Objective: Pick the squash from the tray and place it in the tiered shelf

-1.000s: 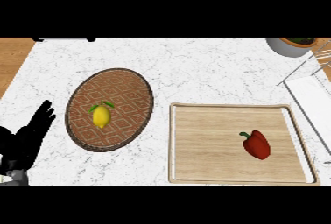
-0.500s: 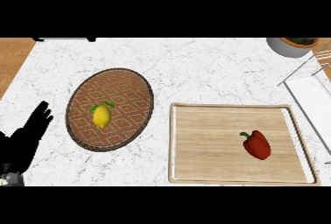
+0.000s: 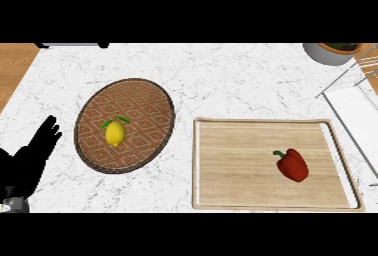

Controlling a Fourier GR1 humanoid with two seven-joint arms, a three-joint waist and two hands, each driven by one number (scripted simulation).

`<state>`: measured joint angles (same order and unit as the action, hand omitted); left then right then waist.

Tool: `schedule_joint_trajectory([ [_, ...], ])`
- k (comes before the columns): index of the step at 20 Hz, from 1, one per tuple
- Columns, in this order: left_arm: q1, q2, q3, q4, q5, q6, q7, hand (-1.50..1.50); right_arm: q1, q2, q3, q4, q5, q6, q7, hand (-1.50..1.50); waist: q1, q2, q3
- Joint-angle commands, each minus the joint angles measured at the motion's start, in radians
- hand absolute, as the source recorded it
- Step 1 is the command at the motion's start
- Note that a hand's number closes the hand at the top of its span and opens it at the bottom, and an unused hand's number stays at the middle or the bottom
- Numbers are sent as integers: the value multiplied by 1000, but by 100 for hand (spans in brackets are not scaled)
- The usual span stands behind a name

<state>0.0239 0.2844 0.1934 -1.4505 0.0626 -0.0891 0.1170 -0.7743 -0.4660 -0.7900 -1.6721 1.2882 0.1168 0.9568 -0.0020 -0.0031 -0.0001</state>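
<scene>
A small yellow squash with a green stem lies on an oval brown woven tray at the counter's left. My left hand shows at the lower left edge, fingers straight and pointing up, open, holding nothing, a little left of the woven tray. The white tiered shelf reaches in at the right edge, only partly seen. My right hand is not in view.
A red bell pepper lies on a square wooden tray at the lower right. A grey plant pot stands at the top right corner. White marble counter lies between the two trays; wooden floor shows at the top left.
My left hand has drifted slightly left and down toward the edge. The squash and pepper have not moved.
</scene>
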Motion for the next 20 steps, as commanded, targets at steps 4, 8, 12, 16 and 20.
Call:
schedule_joint_trajectory([
  [4, 14, 2, 20, 0, 8, -10, -11, 0, 3, -25, -21, -254, -86, 50, 74, -150, -3, -2, 0],
  [8, -9, -14, 4, -7, -5, 12, 30, 0, -19, -29, 19, -517, -86, 241, 191, -150, -13, -6, -1],
  [12, 20, 10, 37, -19, 8, 3, 17, 0, -31, -103, -72, -664, -106, 432, 236, -150, -39, -18, -3],
  [16, 50, 2, 37, -4, 6, 0, 9, 0, -47, -123, -105, -770, -113, 617, 238, -150, -65, -31, -5],
  [20, 50, 12, 63, 14, 4, 16, 4, 0, -77, -105, -171, -831, -132, 739, 199, -150, -101, -47, -6],
])
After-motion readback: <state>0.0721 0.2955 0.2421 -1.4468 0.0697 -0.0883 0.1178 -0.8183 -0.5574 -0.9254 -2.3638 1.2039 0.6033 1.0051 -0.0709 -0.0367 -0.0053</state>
